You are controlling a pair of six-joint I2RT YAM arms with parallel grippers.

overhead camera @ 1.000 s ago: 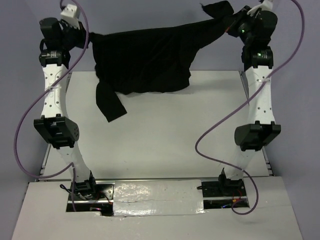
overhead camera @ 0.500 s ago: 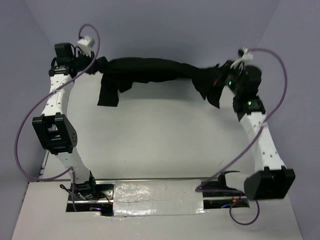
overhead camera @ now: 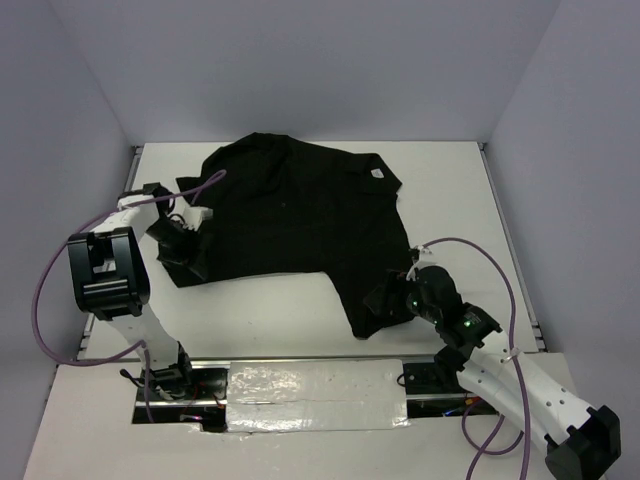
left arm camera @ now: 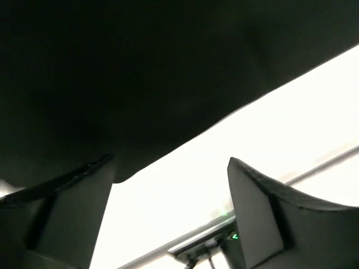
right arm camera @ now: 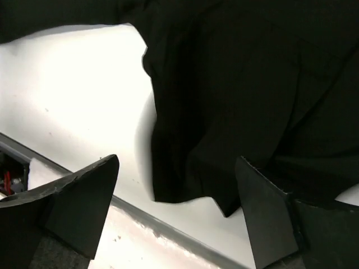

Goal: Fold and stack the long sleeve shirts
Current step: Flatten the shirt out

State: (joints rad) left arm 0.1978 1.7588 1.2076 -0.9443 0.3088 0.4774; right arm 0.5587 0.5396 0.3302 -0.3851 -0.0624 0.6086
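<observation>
One black long sleeve shirt (overhead camera: pixel 290 210) lies spread flat on the white table (overhead camera: pixel 450 200), its small white neck label (overhead camera: pixel 377 173) at the far right. My left gripper (overhead camera: pixel 180 250) sits low at the shirt's near-left edge. In the left wrist view it (left arm camera: pixel 171 213) is open, with bare table between its fingers and the shirt (left arm camera: pixel 140 73) just beyond them. My right gripper (overhead camera: pixel 385 300) is at the shirt's near-right corner. It (right arm camera: pixel 174 213) is open too, and a hanging fold of the shirt (right arm camera: pixel 252 84) lies ahead of its fingers, held by neither.
Grey walls close off the table on the far side and both flanks. A metal rail (overhead camera: pixel 300 360) runs along the near edge, with a shiny taped strip (overhead camera: pixel 310 395) between the arm bases. Purple cables (overhead camera: pixel 45 300) loop beside both arms.
Both arms came down from holding the shirt stretched in the air. The shirt now lies spread on the table. Both grippers opened and let it go.
</observation>
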